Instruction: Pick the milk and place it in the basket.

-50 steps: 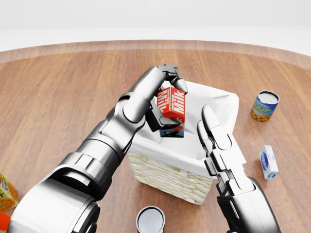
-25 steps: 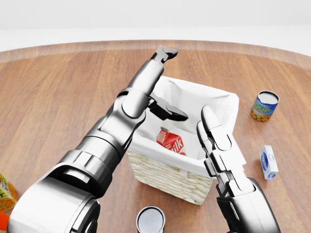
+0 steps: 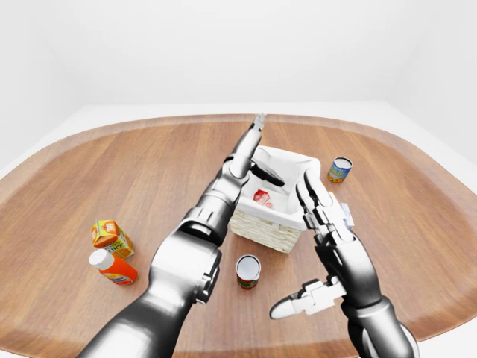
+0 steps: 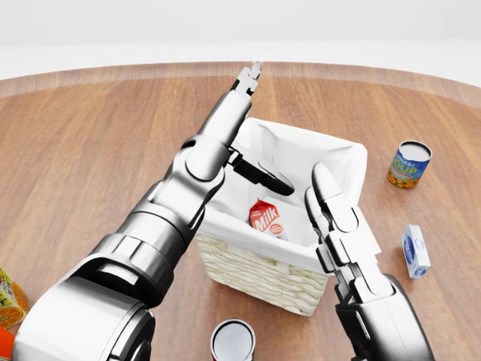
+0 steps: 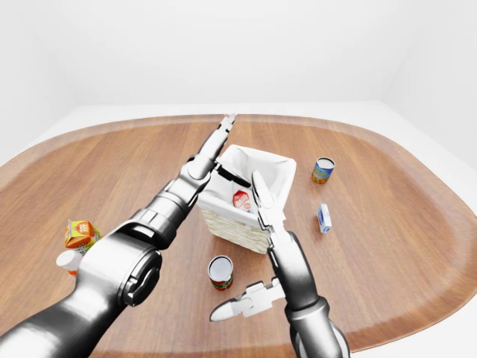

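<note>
Red milk carton lies inside basket, below released left hand; right hand open beside rim.

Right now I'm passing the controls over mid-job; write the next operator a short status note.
Left robot hand: open, empty, fingers spread above the basket.
Right robot hand: open, empty, fingers straight, by the basket's near right rim.
Milk: inside the basket, on the white liner, tilted, free of both hands.
Done: milk is picked and lies in the basket.
Left: nothing on the milk; probably just draw both arms clear of the basket without catching its rim.
Soup can, small blue carton and another can lie on the table, untouched.
</note>
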### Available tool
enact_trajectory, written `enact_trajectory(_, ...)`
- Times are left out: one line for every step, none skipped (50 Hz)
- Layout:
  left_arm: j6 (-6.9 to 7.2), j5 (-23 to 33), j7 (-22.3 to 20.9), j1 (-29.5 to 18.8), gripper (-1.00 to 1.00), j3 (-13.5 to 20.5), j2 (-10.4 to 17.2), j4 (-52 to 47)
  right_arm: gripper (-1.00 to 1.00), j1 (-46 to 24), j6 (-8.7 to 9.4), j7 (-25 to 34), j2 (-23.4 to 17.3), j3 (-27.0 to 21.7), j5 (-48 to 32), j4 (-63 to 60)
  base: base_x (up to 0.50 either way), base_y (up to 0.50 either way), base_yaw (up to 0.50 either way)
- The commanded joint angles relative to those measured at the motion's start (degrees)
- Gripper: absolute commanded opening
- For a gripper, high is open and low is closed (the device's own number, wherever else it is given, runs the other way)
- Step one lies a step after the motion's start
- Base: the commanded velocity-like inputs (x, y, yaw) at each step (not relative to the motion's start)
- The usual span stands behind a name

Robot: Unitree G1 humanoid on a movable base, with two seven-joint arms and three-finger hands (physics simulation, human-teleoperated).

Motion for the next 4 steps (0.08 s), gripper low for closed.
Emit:
enact_trajectory(0.0,-2.11,-0.81,1.23,1.0,0.27,0.16,-0.6,1.0,-0.2,-0.26,-0.05,0.04,-0.06,-0.01,0.69,0.0,0.0,0.0)
enact_trajectory(0.0,-2.28,-0.76,1.58,1.0,0.3,0.35,-0.58,1.0,-0.12,-0.29,-0.03,0.02,-0.01,-0.04,0.59,0.0,0.0,0.0)
enact_trajectory(0.0,-2.31,-0.75,1.59,1.0,0.28,0.36,-0.58,1.0,-0.11,-0.3,-0.03,0.02,-0.01,-0.04,0.58,0.0,0.0,0.0)
enact_trajectory(0.0,-2.59,-0.38,1.73,1.0,0.43,0.48,-0.66,1.0,-0.11,-0.24,-0.04,0.04,0.03,-0.05,0.58,0.0,0.0,0.0)
